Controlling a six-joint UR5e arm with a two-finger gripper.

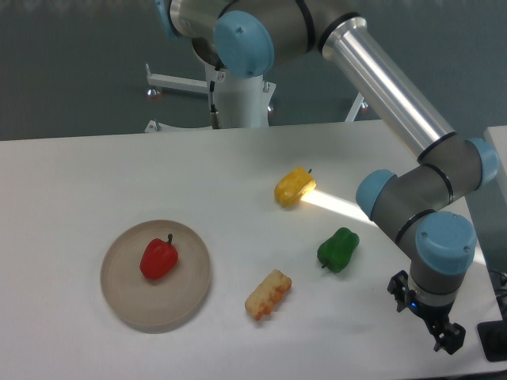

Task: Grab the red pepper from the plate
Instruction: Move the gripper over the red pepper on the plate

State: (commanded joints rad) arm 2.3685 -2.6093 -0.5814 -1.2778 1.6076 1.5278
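One fixed view shows the red pepper (159, 259) lying on the plate (127, 305) at table left, stem up, well apart from the gripper (440, 336), which hangs wrist-down at the far right edge, holding nothing, its finger gap too small to judge.

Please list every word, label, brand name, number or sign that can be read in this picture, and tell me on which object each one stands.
None can be read.
No text shows on the glossy red bell pepper, the round beige plate, the yellow pepper, the green pepper or the orange-yellow ridged food piece.
The silver and blue robot arm and its black gripper show no readable marking; any label there is too small to tell.
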